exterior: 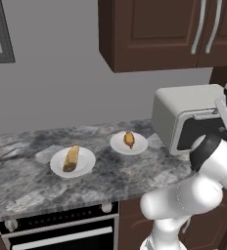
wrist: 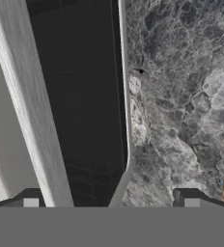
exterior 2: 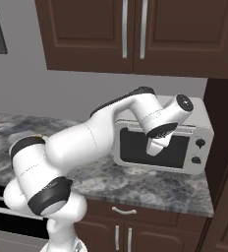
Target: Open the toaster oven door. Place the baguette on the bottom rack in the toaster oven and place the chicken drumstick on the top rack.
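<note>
The toaster oven [exterior: 184, 114] stands at the right end of the counter, and its dark glass door [exterior 2: 177, 147] looks shut. My gripper [exterior 2: 154, 146] hangs open, pointing down just in front of the door's top. In the hand view the grey bar handle [wrist: 32, 106] runs diagonally past the glass [wrist: 85, 96] and passes between my open gripper [wrist: 111, 201] fingers, close to the left fingertip [wrist: 31, 201]. The baguette [exterior: 71, 158] lies on a white plate. The chicken drumstick [exterior: 129, 139] lies on a second plate nearer the oven. Both racks are hidden behind the door.
The grey marbled counter [exterior: 27, 180] runs left from the oven, with a range front [exterior: 61, 229] below it. Dark wood cabinets [exterior 2: 130, 34] hang overhead. A tall dark panel [exterior 2: 224, 147] stands right of the oven.
</note>
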